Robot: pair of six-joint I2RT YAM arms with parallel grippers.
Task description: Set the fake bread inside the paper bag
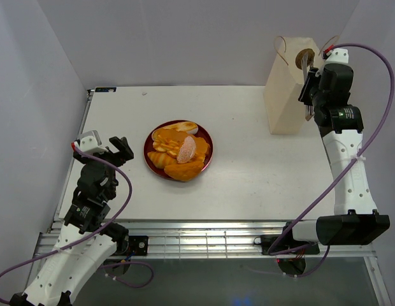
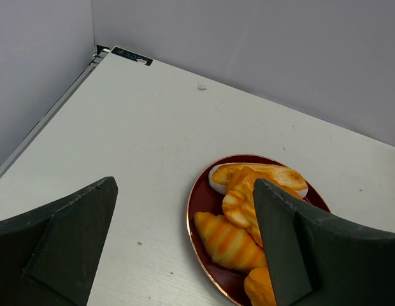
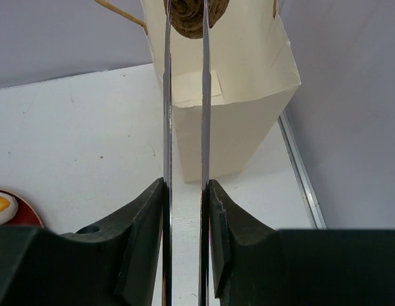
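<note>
Several glossy golden toy breads (image 1: 174, 152) lie heaped on a dark red plate (image 1: 208, 136) at the table's middle; the left wrist view shows a croissant (image 2: 229, 239) and slices on the plate (image 2: 202, 199). My left gripper (image 1: 116, 148) (image 2: 185, 185) is open and empty, just left of the plate. My right gripper (image 1: 308, 89) (image 3: 185, 185) is shut on slim metal tongs (image 3: 167, 95). The tongs pinch a brown bun (image 3: 190, 16) (image 1: 306, 58) right at the open top of the upright cream paper bag (image 1: 283, 95) (image 3: 236, 83) at the far right.
White walls stand close on the left, back and right. The bag stands near the table's right edge rail (image 3: 299, 172). The bag's thin looped handles (image 1: 280, 43) stick up beside the tongs.
</note>
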